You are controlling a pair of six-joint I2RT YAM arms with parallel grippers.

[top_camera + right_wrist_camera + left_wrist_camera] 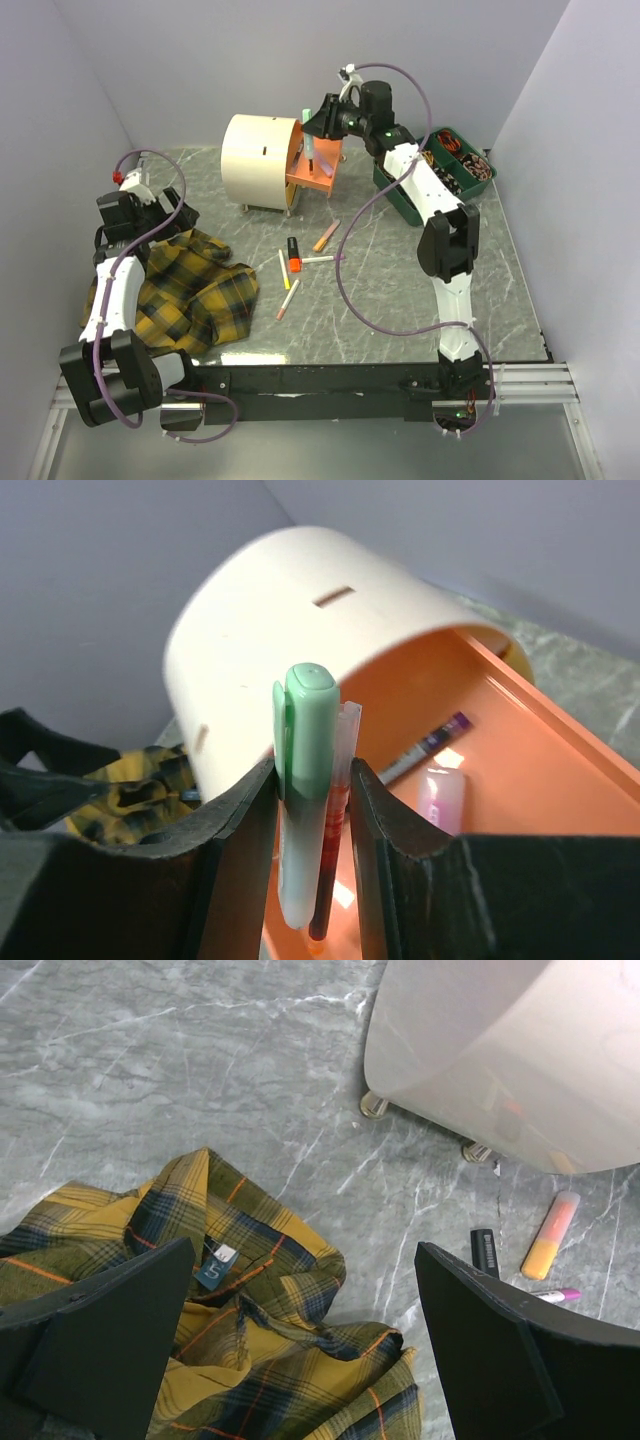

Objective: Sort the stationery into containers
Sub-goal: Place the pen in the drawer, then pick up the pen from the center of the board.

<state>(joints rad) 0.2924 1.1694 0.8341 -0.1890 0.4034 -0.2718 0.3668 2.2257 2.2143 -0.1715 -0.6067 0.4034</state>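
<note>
Right gripper [312, 772] pinches a mint-green highlighter [300, 710] and a thin clear red pen [338, 780] upright between its partly closed black fingers, just over the orange drawer [530, 770] pulled out of the smooth cream drum-shaped chest [258, 160]. A purple pen [432, 742] and a pale lilac marker [440, 800] lie in that drawer. Left gripper [305, 1255] gapes wide and empty above the crumpled yellow-black plaid cloth [260, 1380]. Loose pens and markers [294, 262] lie on the grey, white-veined marble-look table [420, 290]; a green bin [398, 197] sits at right, plain pale walls around.
</note>
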